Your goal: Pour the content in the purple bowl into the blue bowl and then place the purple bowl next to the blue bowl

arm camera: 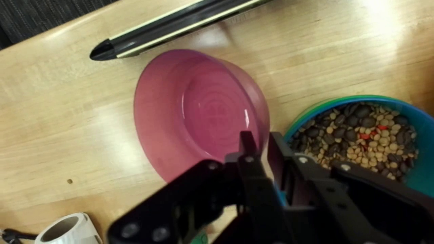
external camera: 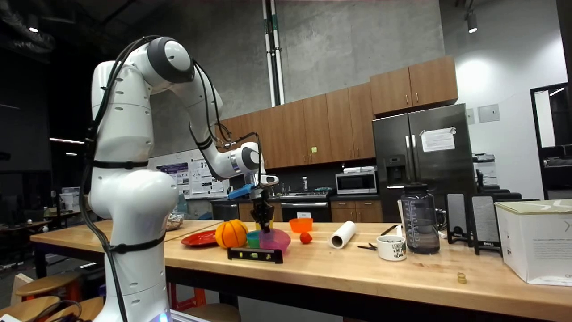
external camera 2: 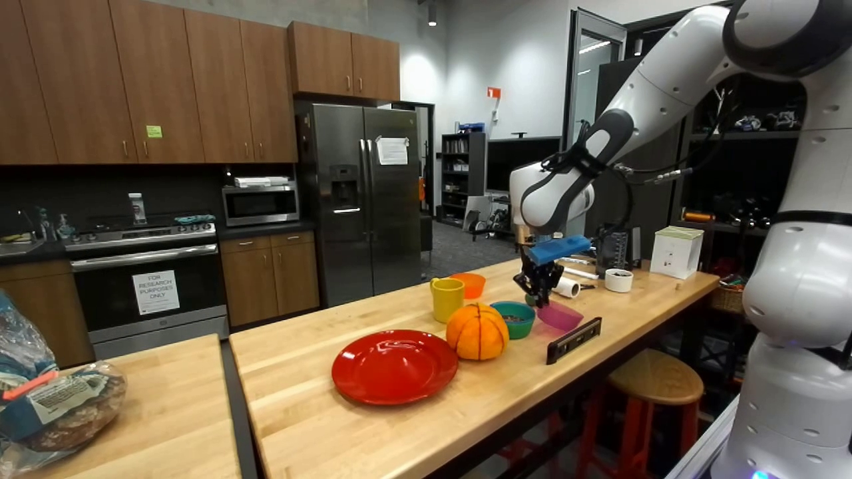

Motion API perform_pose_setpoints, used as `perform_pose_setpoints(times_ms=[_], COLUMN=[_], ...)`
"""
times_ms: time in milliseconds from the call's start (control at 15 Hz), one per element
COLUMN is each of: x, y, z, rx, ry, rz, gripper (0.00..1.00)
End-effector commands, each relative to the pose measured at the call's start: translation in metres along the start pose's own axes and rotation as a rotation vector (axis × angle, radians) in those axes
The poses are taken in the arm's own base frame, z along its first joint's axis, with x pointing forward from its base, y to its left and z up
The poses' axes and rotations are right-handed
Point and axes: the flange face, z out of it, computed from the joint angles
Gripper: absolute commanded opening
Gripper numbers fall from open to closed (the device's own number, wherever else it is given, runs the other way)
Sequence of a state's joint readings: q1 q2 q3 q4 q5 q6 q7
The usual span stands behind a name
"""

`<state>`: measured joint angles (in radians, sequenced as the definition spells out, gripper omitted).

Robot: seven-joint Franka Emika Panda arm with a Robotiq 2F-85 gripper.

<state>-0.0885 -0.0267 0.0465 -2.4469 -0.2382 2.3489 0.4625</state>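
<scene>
The purple bowl (arm camera: 217, 112) looks pink, translucent and empty. It is tilted at table height and also shows in both exterior views (external camera: 279, 241) (external camera 2: 563, 317). My gripper (arm camera: 261, 137) points down at its wall. One finger is inside the bowl, one outside. A narrow gap shows between the outer finger and the wall. The gripper also shows in both exterior views (external camera: 265, 229) (external camera 2: 538, 301). The blue bowl (arm camera: 420, 176) sits beside it, inside a green bowl (arm camera: 307, 113), and holds beans and seeds. In an exterior view the stack (external camera 2: 522, 328) looks teal.
A black level (arm camera: 183, 30) lies close to the purple bowl. A pumpkin (external camera 2: 477, 331), a red plate (external camera 2: 393, 366), a yellow mug (external camera 2: 447, 299) and an orange bowl (external camera 2: 469, 285) stand near. A paper roll (external camera: 343, 235) and a white cup (external camera: 391, 248) are farther along.
</scene>
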Motion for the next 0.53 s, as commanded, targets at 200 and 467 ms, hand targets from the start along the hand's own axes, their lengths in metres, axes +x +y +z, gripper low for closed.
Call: perform_pose_setpoints(times_ms=[200, 467], x=[0.000, -0.010], y=[-0.004, -0.016], z=[-0.009, -0.028], rx=[0.034, 0.088], ry=[0.028, 0.075], rz=[0.014, -0.020], gripper=[0.68, 0.95])
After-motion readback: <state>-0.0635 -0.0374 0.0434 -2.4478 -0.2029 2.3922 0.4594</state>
